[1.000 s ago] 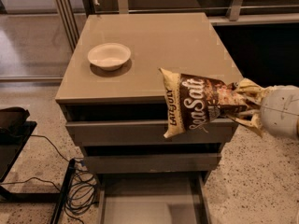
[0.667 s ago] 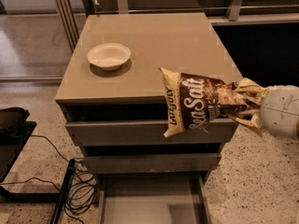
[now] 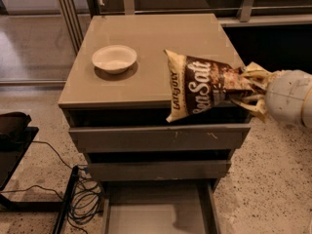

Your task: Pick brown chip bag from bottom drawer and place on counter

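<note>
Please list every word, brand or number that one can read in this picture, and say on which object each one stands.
"Sea Salt": large white letters on the brown chip bag, which the end effector holds near the counter's front right corner.
"LATE JULY": sideways letters on the bag's cream end.
No other text shows.

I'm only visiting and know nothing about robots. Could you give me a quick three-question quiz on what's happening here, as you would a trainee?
1. True or false: the chip bag lies in the bottom drawer.
2. What stands on the counter? A) a mug B) a bowl C) a plate
3. Fill in: the gripper, at the counter's right side, is shut on the ____.
Key: 1 false, it hangs in the air by the counter's front right corner; 2 B; 3 chip bag.
</note>
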